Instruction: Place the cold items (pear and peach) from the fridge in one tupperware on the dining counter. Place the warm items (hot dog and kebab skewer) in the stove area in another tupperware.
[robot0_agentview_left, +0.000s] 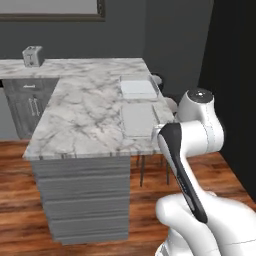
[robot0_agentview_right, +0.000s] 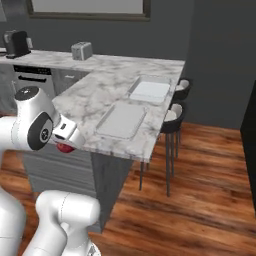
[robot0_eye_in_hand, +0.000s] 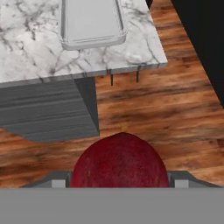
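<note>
A dark red, round peach (robot0_eye_in_hand: 119, 162) sits between the two fingers of my gripper (robot0_eye_in_hand: 119, 180), which is shut on it. In the right base view the peach (robot0_agentview_right: 65, 147) shows as a red patch under the hand, with the gripper (robot0_agentview_right: 64, 143) just off the near corner of the marble dining counter (robot0_agentview_right: 95, 95), above the wooden floor. Two flat, pale tupperwares lie on the counter: a near one (robot0_agentview_right: 121, 120) (robot0_agentview_left: 138, 120) (robot0_eye_in_hand: 92, 22) and a far one (robot0_agentview_right: 150, 91) (robot0_agentview_left: 138, 88). Nothing shows inside either. Pear, hot dog and kebab skewer are out of view.
A toaster (robot0_agentview_left: 32, 56) (robot0_agentview_right: 81, 50) stands at the back of the counter, a black coffee machine (robot0_agentview_right: 16, 43) further left. Dark stools (robot0_agentview_right: 176, 112) stand along the counter's right side. A tall black fridge wall (robot0_agentview_left: 235, 75) rises on the right.
</note>
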